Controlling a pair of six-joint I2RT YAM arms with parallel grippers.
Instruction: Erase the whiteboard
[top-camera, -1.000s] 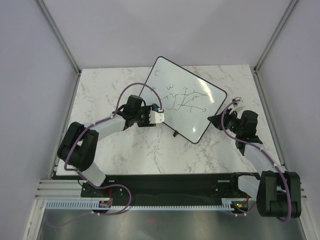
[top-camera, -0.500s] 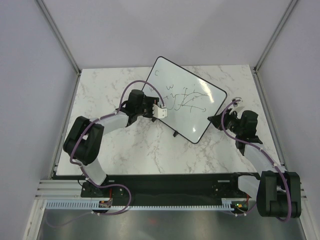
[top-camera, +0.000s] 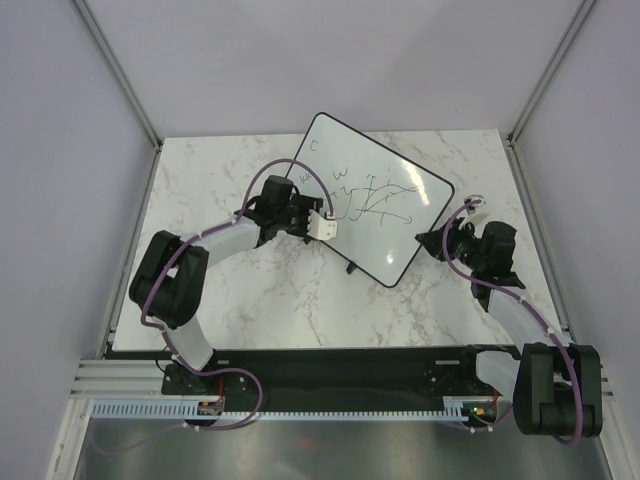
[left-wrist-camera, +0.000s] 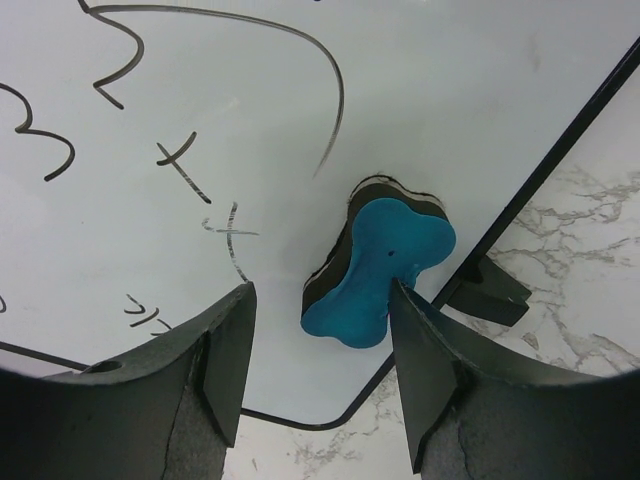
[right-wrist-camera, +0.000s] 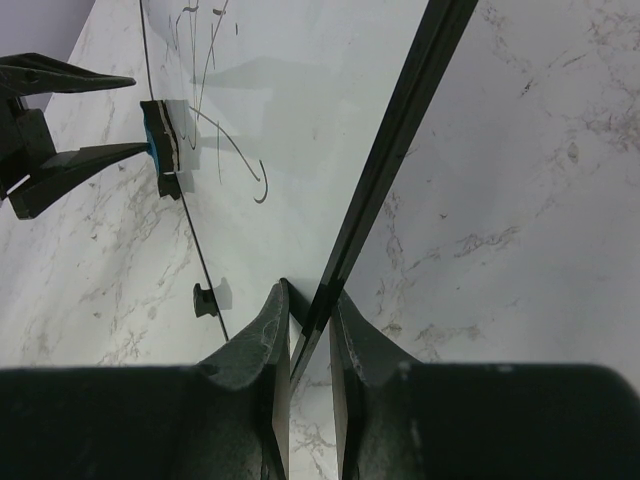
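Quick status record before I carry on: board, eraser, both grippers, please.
whiteboard: on the marble table, dark scribbles on it
eraser: blue, bone-shaped, lying on the board near its framed edge
left gripper: open, eraser beside one finger, not clamped
right gripper: shut on the board's black frame

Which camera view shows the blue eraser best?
The left wrist view: the blue eraser shows large, flat on the whiteboard. The right wrist view catches it edge-on; the top external view hides it behind the left gripper.
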